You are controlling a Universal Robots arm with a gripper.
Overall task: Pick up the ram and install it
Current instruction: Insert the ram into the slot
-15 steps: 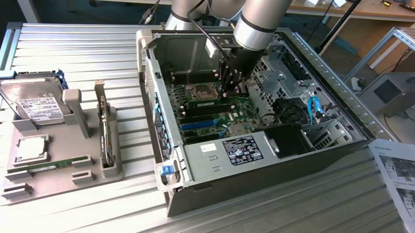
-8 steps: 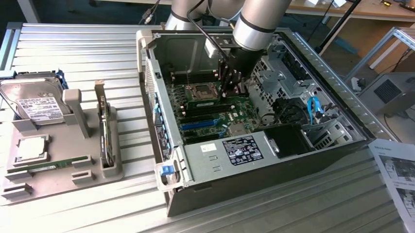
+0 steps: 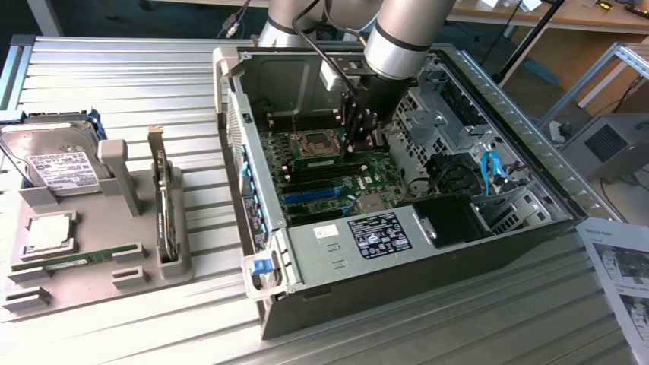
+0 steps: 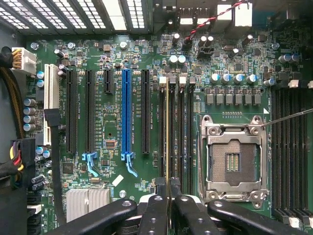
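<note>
My gripper (image 4: 168, 198) (image 3: 357, 143) reaches down into the open computer case (image 3: 507, 114), just above the motherboard (image 4: 112, 127). Its black fingers (image 4: 154, 210) are shut on the ram (image 4: 167, 127), which I see edge-on as a thin pale line. The stick runs along one of the black memory slots (image 4: 177, 132) between the expansion slots and the empty processor socket (image 4: 234, 161). Whether it sits in the slot or hovers just over it I cannot tell.
A grey tray (image 3: 142, 277) on the exterior view's left holds a hard drive (image 3: 56, 156), an expansion card (image 3: 160, 198), a silver processor chip (image 3: 49, 232) and another green stick (image 3: 87, 258). Blue cables (image 3: 492, 171) and drive bays crowd the case's right. A paper sheet (image 3: 621, 266) lies beside it.
</note>
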